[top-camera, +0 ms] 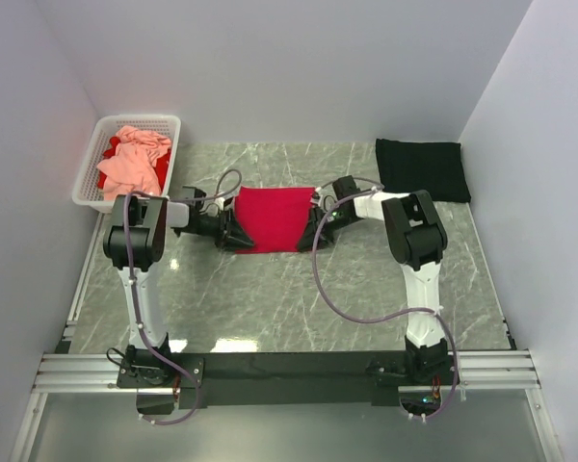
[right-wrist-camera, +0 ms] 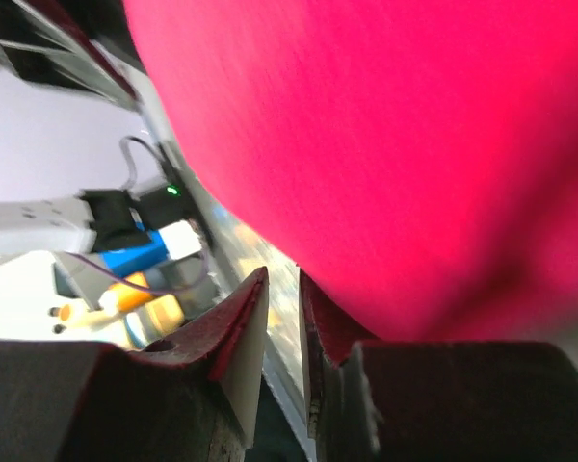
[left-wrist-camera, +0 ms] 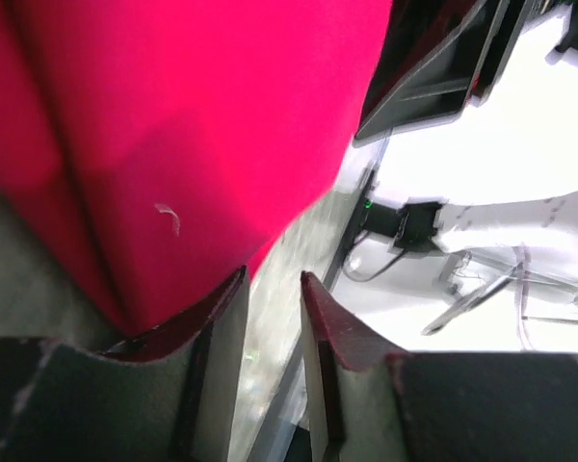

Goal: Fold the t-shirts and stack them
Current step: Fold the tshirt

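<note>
I count at least four t-shirts: crimson t-shirt (top-camera: 270, 218) at desk (top-camera: 270, 298) centre; black t-shirt (top-camera: 422, 169) at two o'clock; salmon and red t-shirts (top-camera: 135, 159) in basket (top-camera: 85, 185) at ten o'clock; left gripper (left-wrist-camera: 273, 277) and right gripper (right-wrist-camera: 282, 276) jaws narrow, empty, touching crimson edges.

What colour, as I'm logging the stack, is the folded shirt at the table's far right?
The folded shirt is black, clearest in the top external view.
</note>
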